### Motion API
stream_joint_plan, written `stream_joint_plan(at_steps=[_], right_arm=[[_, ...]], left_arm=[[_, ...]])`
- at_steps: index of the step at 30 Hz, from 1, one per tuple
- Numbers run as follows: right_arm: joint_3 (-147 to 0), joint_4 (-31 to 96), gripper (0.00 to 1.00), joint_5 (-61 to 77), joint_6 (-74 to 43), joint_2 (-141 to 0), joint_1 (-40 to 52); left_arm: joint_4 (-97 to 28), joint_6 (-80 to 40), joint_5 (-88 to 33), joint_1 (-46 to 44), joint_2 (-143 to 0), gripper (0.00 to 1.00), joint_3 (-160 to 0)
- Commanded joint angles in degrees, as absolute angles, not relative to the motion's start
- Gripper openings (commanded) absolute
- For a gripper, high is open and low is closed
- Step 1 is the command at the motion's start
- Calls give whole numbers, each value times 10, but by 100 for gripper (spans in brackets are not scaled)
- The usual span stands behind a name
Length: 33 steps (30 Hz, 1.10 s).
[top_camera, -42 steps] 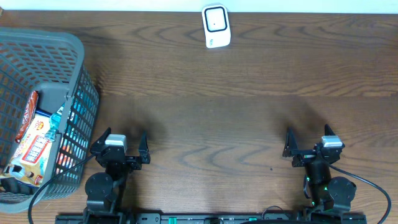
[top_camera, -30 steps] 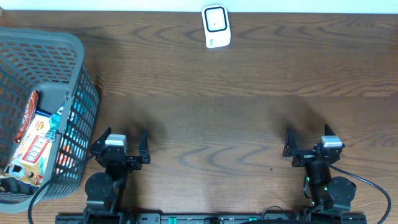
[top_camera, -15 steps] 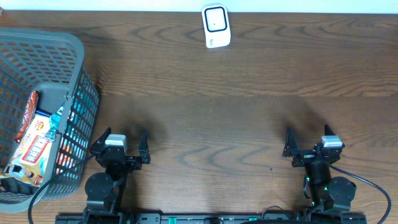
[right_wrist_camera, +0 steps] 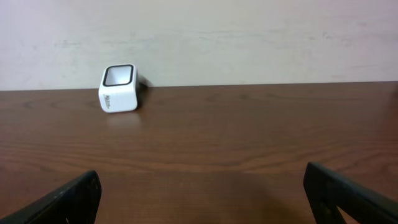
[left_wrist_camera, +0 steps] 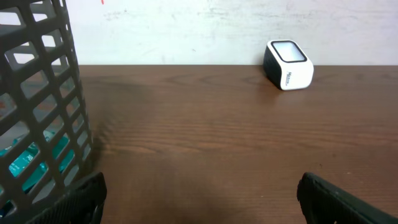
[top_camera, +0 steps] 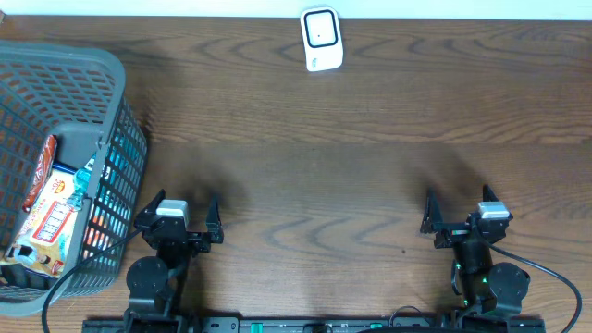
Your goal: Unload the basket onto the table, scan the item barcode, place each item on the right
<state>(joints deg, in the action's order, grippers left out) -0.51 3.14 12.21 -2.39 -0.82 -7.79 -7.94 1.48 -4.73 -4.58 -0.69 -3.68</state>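
Observation:
Packaged items (top_camera: pixel 51 215) lie inside the grey mesh basket (top_camera: pixel 111 69) at the table's left; no barcode shows on them. A white barcode scanner (top_camera: pixel 321 39) with a dark window stands at the far edge, also in the left wrist view as the scanner (left_wrist_camera: pixel 288 65) and in the right wrist view as the scanner (right_wrist_camera: pixel 118 88). My left gripper (top_camera: pixel 178 215) hovers near the front edge, just right of the basket, open and empty. My right gripper (top_camera: pixel 456 213) hovers at the front right, open and empty. Both are far from the scanner.
The basket wall (left_wrist_camera: pixel 40 106) stands close to the left of my left gripper. A teal packet (left_wrist_camera: pixel 31 160) shows through its mesh. A pale wall (right_wrist_camera: pixel 249 37) runs behind the table's far edge. Dark wood tabletop (top_camera: pixel 324 176) lies between both grippers and the scanner.

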Motion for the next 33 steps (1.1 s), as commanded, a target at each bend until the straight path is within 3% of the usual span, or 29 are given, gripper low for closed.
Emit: stream_joint_plan(at_steps=[1,33], right_arm=[[-3,32,99,120,-30,-4,-75],[-3,32,99,120,-30,-4,-75]], left_arm=[[-98,12,-47,-43,-3,98,-29],[-99,38,-23,-43,-3,98,-29]])
